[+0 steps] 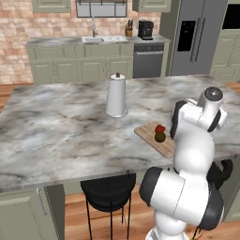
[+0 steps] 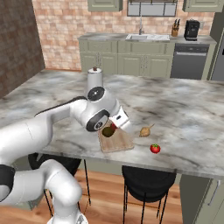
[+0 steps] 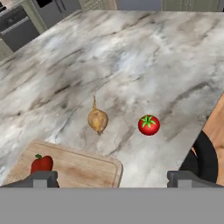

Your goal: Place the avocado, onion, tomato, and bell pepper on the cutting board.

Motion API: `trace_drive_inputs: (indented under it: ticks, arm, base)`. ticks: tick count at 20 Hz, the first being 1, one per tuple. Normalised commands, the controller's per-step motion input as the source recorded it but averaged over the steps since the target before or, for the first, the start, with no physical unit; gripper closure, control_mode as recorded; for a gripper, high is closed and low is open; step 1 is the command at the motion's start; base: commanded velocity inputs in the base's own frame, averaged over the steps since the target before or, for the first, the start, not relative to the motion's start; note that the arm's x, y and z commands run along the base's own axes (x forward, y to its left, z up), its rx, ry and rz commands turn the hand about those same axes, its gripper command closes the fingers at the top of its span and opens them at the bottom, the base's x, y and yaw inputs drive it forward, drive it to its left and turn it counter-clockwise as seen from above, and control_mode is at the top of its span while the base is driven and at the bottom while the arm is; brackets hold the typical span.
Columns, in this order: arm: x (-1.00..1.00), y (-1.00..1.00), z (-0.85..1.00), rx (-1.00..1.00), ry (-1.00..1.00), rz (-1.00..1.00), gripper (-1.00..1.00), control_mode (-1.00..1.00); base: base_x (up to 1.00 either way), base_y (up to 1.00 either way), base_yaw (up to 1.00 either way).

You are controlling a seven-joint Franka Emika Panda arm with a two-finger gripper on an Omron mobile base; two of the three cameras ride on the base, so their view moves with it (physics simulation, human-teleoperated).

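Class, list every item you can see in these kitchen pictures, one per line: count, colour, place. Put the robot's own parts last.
cutting board: one, light wood, on the marble island counter near its front edge.
bell pepper: one, red, on the cutting board.
avocado: one, dark olive, on the cutting board beside the bell pepper.
onion: one, tan, on the counter, off the board.
tomato: one, red with green top, on the counter beside the onion.
paper towel roll: one, white, upright mid-counter.
stools: two, black, under the counter's front edge.
sink: one, pale, back counter.
dishwasher: one, dark, right of the sink.
coffee machine: one, black, back counter.
pincer: one, dark tips, open, above the board's edge.
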Motion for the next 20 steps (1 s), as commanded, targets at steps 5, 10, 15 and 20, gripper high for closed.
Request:
trace_drive_inputs:
  ticks: [5,10,15,20]
  arm:
    - [-0.24,-0.27,0.42,0.00,0.14,0.00,-1.00,-1.00]
    - [-0.35,-0.32,0.06,0.00,0.01,0.00,-1.00,-1.00]
    - [-0.22,-0.26,0.00,0.00,0.00,0.01,-1.00,-1.00]
    - [-0.04,-0.15,-0.04,0.00,0.00,0.03,-1.00,-1.00]
  base:
    - [0.00,0.00,0.00]
    - [0.00,0.00,0.00]
    - [0.00,0.00,0.00]
    - [0.00,0.00,0.00]
